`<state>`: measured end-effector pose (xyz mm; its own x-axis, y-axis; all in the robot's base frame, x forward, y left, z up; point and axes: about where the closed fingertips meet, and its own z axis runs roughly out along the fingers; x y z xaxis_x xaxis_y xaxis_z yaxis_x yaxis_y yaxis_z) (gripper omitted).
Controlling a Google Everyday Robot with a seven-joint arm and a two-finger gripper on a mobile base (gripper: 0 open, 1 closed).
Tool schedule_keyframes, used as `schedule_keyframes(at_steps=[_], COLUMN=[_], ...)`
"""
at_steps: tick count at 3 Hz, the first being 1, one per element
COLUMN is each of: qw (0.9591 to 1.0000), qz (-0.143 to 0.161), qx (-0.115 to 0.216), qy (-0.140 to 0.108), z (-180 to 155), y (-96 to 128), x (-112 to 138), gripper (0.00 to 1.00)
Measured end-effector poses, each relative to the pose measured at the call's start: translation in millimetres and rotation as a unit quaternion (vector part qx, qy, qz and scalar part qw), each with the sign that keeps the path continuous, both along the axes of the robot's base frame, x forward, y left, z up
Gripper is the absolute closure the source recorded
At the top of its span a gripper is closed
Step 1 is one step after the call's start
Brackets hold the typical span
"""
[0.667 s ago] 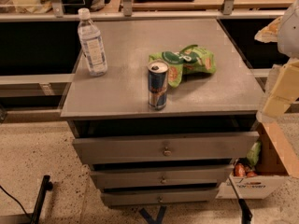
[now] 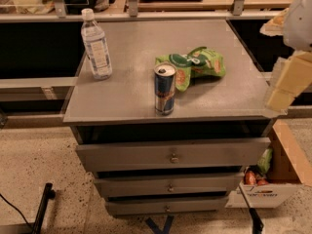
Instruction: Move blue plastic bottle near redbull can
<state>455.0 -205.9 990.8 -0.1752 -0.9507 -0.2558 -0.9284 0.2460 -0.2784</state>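
The blue plastic bottle (image 2: 96, 47) stands upright at the back left of the grey cabinet top (image 2: 122, 101). It is clear and bluish, with a white cap and a pale label. The redbull can (image 2: 165, 89) stands upright near the front middle, well to the right of the bottle and in front of it. My gripper (image 2: 288, 82) shows as cream-coloured blocks at the right edge of the view. It hangs over the cabinet's right side, far from the bottle and holding nothing I can see.
A green snack bag (image 2: 195, 65) lies just behind and to the right of the can. The cabinet has three drawers (image 2: 170, 155), the top one slightly pulled out. A cardboard box with items (image 2: 273, 179) sits on the floor at the right. Shelving runs behind.
My arm at the right edge has shifted slightly left and up. The bottle, can and bag have not moved.
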Motion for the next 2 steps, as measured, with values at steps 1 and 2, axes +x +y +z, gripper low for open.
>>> schedule_keyframes(at_steps=[1, 2], qw=[0.9998, 0.9994], qz=[0.016, 0.028], qx=[0.002, 0.008], qy=[-0.008, -0.019], z=[6.4, 17.7], y=[12.8, 26.1], x=[31.3, 67.5], gripper=[0.00, 0.00])
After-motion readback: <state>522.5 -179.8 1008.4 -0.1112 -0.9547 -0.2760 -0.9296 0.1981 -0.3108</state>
